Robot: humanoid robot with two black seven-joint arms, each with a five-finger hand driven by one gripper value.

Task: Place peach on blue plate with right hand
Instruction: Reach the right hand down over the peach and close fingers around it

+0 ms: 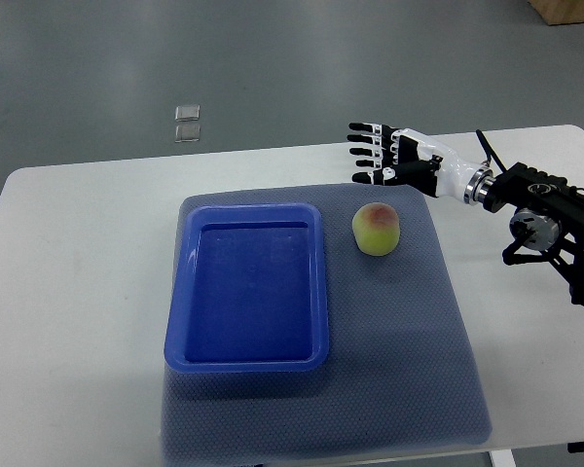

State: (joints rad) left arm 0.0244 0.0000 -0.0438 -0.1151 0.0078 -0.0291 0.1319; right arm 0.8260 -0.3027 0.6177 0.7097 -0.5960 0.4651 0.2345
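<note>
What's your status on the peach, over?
Right hand open, hovering beyond the peach, not touching. Peach on the mat, right of the blue plate. Plate empty, path clear. Left hand not in view.

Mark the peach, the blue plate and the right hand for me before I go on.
peach [376, 229], top view, middle of the fruit.
blue plate [191, 282], top view, left rim.
right hand [382, 154], top view, palm, fingers spread.
</note>
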